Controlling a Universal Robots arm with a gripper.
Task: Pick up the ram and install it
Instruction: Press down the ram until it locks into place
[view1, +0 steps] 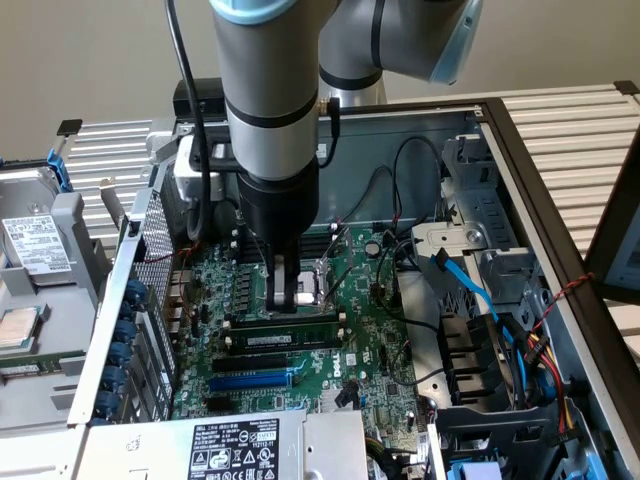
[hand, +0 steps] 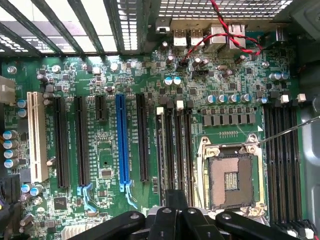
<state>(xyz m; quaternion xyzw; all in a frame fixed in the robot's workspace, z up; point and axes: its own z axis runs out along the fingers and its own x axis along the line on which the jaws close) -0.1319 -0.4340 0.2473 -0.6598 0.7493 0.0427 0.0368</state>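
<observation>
A ram (view1: 300, 322), a long green stick with black chips, stands on edge in a black memory slot in front of the CPU socket (view1: 315, 285). A second green stick with a white label (view1: 280, 341) stands in the slot beside it. My gripper (view1: 286, 305) points straight down over the first ram, tips just above its top edge; I cannot tell if they touch. In the wrist view the fingers (hand: 175, 200) meet as one dark block with nothing between them. The memory slots (hand: 179, 145) run out from under them, beside the open socket (hand: 231, 177).
The motherboard (view1: 380, 340) lies inside an open PC case (view1: 520, 150). Blue expansion slot (view1: 255, 379) sits nearer the power supply label (view1: 237, 445). Blue and black cables (view1: 470, 280) crowd the drive cage on the exterior view's right. A loose hard drive (view1: 35, 245) lies outside, left.
</observation>
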